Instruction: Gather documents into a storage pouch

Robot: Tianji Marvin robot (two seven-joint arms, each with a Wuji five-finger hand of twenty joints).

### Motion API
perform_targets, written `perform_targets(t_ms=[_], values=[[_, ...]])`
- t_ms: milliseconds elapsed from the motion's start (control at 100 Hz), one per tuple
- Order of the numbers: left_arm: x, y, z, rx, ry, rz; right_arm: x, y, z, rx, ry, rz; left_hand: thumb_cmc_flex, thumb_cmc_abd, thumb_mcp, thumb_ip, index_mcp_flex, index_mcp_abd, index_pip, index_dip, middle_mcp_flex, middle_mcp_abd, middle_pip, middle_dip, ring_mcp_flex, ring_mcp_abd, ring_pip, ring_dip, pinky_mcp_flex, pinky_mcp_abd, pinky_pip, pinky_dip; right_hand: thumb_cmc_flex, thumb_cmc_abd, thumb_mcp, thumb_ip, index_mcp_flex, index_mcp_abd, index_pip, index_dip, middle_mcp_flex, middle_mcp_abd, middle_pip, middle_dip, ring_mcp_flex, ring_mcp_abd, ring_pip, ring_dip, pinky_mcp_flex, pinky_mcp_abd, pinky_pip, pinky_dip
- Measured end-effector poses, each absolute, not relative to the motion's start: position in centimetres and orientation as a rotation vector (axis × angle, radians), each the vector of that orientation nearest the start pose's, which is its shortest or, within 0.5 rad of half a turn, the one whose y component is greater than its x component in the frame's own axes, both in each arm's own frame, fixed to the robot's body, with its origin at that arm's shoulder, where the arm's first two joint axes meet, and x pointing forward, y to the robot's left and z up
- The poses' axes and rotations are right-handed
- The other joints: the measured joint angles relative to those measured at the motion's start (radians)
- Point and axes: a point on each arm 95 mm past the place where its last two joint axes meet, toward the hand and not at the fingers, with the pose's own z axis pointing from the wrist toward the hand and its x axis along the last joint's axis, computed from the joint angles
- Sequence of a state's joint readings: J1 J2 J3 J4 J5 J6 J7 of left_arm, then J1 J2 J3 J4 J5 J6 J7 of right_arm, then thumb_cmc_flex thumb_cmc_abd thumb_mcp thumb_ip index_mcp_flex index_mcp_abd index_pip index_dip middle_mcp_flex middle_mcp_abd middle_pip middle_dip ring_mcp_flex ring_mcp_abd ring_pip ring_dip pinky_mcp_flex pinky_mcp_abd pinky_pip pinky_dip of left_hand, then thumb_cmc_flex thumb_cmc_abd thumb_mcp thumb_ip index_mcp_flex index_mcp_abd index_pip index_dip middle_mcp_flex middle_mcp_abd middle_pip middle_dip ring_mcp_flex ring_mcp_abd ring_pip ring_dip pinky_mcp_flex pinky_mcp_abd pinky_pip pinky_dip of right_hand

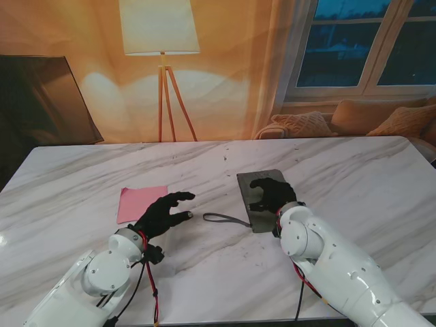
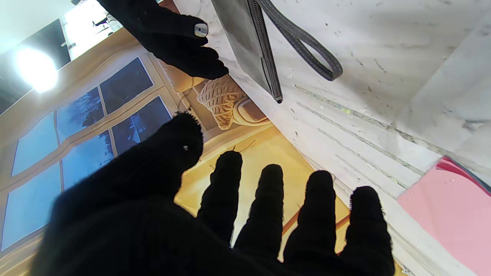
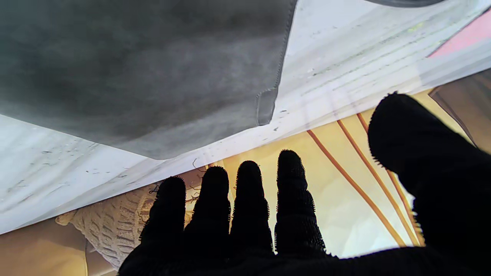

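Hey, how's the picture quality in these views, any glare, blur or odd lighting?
Stand view: sharp, warm lamp glow on the wall. Left wrist view: blown-out glare at one corner, left hand a dark silhouette, pink document soft. Right wrist view: grey pouch blurred from closeness, right hand backlit.

Marble table [image 1: 354, 177]: pouch [image 1: 259, 187], pink paper [image 1: 139, 201]

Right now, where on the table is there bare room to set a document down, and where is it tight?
Bare marble table lies right of the grey pouch, and along the far edge beyond the pink document. It is crowded between document and pouch: the left hand and the pouch strap fill that gap. The right hand covers the pouch.
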State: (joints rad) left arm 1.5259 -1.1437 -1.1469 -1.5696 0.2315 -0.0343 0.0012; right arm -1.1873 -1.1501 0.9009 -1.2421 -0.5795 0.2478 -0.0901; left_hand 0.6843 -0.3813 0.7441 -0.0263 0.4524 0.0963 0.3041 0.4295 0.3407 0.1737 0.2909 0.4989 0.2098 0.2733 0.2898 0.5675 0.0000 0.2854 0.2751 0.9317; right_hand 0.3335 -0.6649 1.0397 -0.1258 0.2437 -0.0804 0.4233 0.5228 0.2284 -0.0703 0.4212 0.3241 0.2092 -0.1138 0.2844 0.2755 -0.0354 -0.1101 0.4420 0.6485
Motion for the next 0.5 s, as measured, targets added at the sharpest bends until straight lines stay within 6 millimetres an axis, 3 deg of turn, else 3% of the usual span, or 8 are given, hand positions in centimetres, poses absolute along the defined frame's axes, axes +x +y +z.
perform_targets(t_ms=[310, 500], values=[[40.4, -3.5, -33.0, -1.917, 1.126, -1.995, 48.6, 3.3, -37.0, 1.587, 1.324, 1.292, 0.000, 0.002, -0.012, 0.000, 0.000, 0.000, -0.013, -0.005, 0.012, -0.015, -0.021, -0.040, 0.000, 0.010, -0.011, 0.000, -0.002, 0.000, 0.000, 0.000, 0.000, -0.012, 0.001, 0.000, -0.017, -0.008, -0.027, 0.000, 0.000, 0.000, -0.046, -0.034, -0.013, 0.000, -0.005, -0.010, -0.003, 0.000, -0.013, 0.015], [40.4, -3.4, -33.0, -1.908, 1.129, -1.999, 48.8, 4.1, -37.9, 1.568, 1.320, 1.243, 0.000, 0.009, -0.012, 0.000, 0.000, 0.000, -0.013, -0.005, 0.012, -0.015, -0.021, -0.053, 0.000, 0.010, -0.011, 0.000, -0.002, 0.000, 0.000, 0.000, 0.000, -0.026, 0.012, 0.001, -0.102, -0.001, -0.048, 0.001, -0.011, 0.006, -0.086, -0.057, -0.012, 0.001, 0.010, -0.010, -0.001, 0.002, -0.014, 0.028]])
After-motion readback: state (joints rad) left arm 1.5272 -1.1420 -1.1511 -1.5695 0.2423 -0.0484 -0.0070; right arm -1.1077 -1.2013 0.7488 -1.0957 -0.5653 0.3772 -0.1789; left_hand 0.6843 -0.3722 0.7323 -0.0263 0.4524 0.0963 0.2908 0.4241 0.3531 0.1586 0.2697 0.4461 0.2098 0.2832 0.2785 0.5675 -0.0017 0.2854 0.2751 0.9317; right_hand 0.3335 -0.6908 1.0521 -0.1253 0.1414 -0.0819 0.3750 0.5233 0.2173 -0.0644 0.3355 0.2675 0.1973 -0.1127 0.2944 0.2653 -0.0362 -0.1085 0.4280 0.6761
